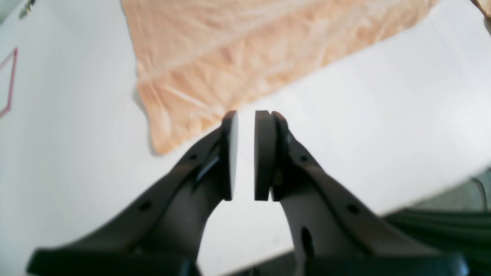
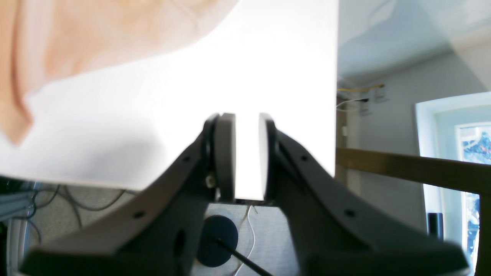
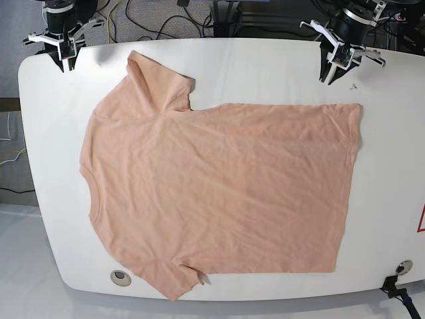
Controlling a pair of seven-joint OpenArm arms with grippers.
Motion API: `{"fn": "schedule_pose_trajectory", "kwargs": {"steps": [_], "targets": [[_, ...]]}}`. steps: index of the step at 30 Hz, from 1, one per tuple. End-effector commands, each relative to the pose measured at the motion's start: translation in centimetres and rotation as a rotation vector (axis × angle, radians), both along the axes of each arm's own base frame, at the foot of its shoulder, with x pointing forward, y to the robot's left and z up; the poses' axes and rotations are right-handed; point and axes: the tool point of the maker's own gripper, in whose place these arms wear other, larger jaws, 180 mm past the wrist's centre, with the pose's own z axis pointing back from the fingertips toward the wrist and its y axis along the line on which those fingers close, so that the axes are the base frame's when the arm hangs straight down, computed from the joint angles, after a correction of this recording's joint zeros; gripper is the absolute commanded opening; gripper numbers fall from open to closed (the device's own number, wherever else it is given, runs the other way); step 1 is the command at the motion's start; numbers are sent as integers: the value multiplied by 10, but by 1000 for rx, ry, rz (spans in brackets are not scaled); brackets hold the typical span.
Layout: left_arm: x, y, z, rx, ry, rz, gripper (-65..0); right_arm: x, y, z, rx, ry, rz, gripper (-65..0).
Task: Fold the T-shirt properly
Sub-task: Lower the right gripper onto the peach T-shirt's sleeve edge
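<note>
The peach T-shirt (image 3: 219, 193) lies flat and spread out on the white table (image 3: 265, 66), neck to the left, hem to the right, one sleeve at the far left corner and one at the near edge. My left gripper (image 3: 327, 76) hovers at the table's far edge just beyond the hem corner. In the left wrist view the left gripper (image 1: 245, 115) shows a narrow gap, holds nothing, and the shirt (image 1: 249, 50) lies ahead. My right gripper (image 3: 68, 61) is at the far left corner, near the sleeve. In the right wrist view the right gripper (image 2: 246, 117) is slightly open and empty, with the shirt (image 2: 96, 34) at upper left.
Red tape marks (image 3: 422, 219) sit at the table's right edge. Round cable holes (image 3: 120, 277) (image 3: 400, 267) are near the front corners. Cables (image 3: 153, 20) lie on the floor behind the table. A wooden rail (image 2: 402, 168) runs beyond the table's edge.
</note>
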Motion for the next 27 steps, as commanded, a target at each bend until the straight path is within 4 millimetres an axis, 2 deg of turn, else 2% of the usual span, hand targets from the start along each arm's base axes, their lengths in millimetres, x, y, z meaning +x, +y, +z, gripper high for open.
{"fn": "schedule_pose_trajectory", "kwargs": {"steps": [1, 13, 27], "targets": [[3, -1, 9, -5, -33, -7, -574, 7, 2, 8, -6, -25, 29, -552], [6, 13, -5, 74, 7, 9, -517, 12, 4, 8, 3, -23, 28, -530], [14, 28, -23, 104, 44, 24, -490, 9, 21, -3, 58, 50, 93, -494]]}}
